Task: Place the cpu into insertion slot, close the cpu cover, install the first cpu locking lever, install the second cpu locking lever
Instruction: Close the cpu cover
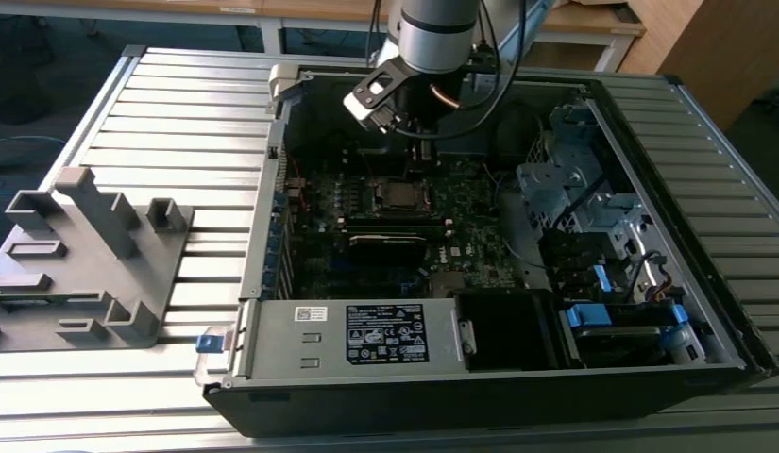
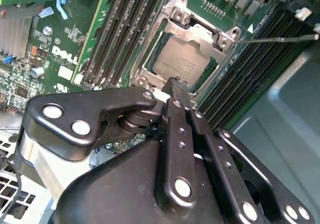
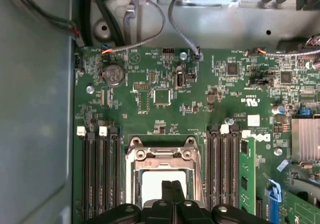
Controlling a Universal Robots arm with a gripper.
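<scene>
Your gripper (image 1: 421, 153) is hanging inside the open computer case (image 1: 691, 311), which is lying on the slatted bench (image 1: 175, 123) right of centre in the exterior view. In both wrist views the black fingers (image 3: 167, 196) are pressing together with nothing between them. Their tips (image 2: 177, 84) are sitting right at the edge of the socket; you cannot tell whether they are touching it.

The cpu (image 2: 175, 64) is lying flat in the insertion slot, its pale metal top carrying faint print. The cpu cover (image 2: 197, 30) is lying down over it, framing the chip through its window. One cpu locking lever (image 2: 275, 39) is sticking out sideways from the socket corner as a thin metal rod, over the black memory slots (image 3: 100, 174).

The green motherboard (image 3: 165, 94) is showing white printed markings, a coin battery (image 3: 113, 75) and a finned heatsink (image 3: 305, 139). In the lower middle of the exterior view, the power supply (image 1: 288, 340) is wearing a black-and-white label (image 1: 386, 338). A grey plastic fixture (image 1: 87, 255) is standing on the bench at the exterior view's left.
</scene>
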